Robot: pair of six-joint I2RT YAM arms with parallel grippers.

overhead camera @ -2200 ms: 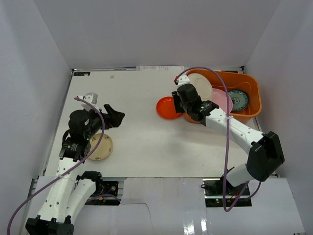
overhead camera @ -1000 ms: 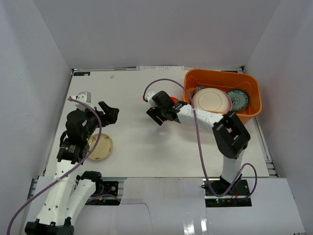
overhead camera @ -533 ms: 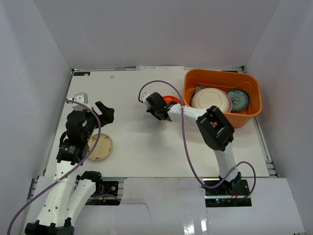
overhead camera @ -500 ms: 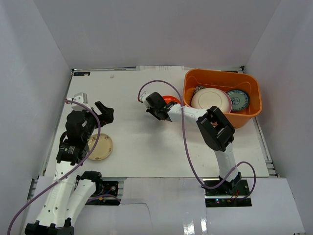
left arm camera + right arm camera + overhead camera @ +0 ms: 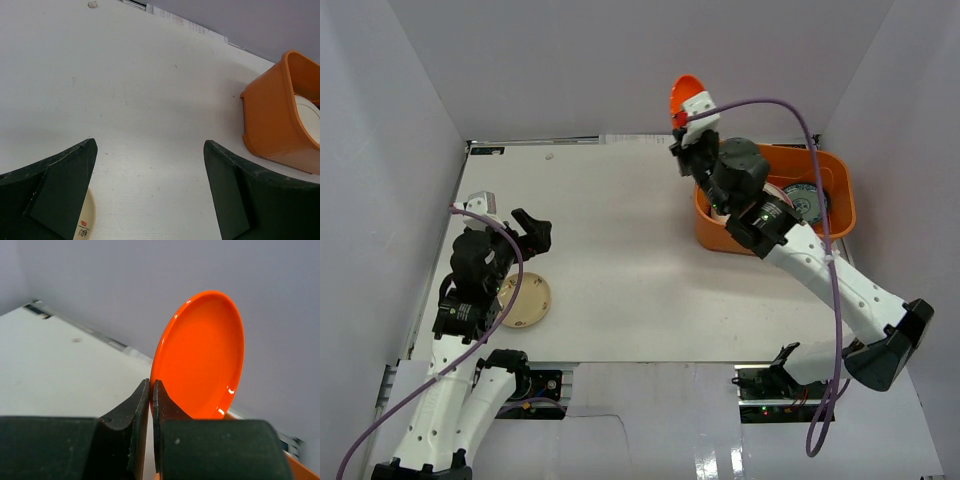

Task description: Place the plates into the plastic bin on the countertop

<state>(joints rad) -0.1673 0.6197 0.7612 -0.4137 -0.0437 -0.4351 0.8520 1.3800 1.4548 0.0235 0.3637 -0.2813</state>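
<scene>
Orange dish (image 5: pixel 685 97) is held aloft, clamped by the right gripper (image 5: pixel 687 115); the bin (image 5: pixel 720 232) lies at five o'clock. Spread wide and empty, the left gripper (image 5: pixel 150 145) is shown with a plate (image 5: pixel 86 225) at seven o'clock. Close up, the dish is pinched upright by its rim.

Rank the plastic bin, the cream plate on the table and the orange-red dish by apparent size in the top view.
1. plastic bin
2. cream plate
3. orange-red dish: held tilted nearly edge-on, so its place below the plate is unsure.
</scene>
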